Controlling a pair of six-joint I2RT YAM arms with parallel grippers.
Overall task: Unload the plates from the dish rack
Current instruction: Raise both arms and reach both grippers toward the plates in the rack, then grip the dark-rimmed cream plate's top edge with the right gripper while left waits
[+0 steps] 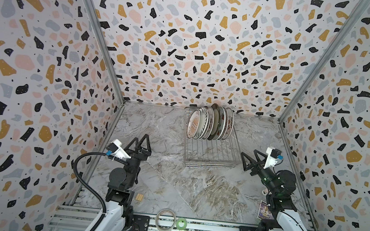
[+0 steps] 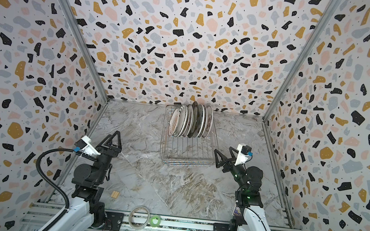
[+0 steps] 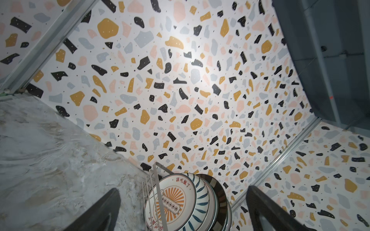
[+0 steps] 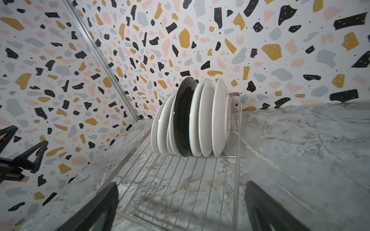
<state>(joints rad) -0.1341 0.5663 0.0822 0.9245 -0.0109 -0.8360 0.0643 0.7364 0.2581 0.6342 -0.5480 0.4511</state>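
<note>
- The plates [image 1: 210, 123] are all in the dish rack [image 1: 210, 158], packed on edge in a tight row at its far end, roughly seven of them.
- The plate at the left end of the row shows an orange sunburst and red characters, clear in the left wrist view [image 3: 170, 202], with a dark-stroked rim right behind it.
- From the right wrist view we get the backs [image 4: 204, 120]: mostly white, with one dark plate in the middle of the row.
- The rack sits on the marble tabletop [image 1: 170, 190], its far end close to the back wall in both top views.
- The left gripper [image 1: 141, 139] is off the rack's left side near its front end, well apart from it, fingers spread wide and holding nothing.
- The right gripper [image 1: 249, 153] is near the rack's front right corner, not touching the wire, jaws wide apart and empty too.
- Well in front of the rack, on the rail at the table's near edge, lie a clear tape roll [image 1: 164, 220] and just beside it a green tape roll [image 1: 181, 223].
- A small wooden block [image 1: 139, 197] lies in front of the rack and to its left, by the left arm's base.
</note>
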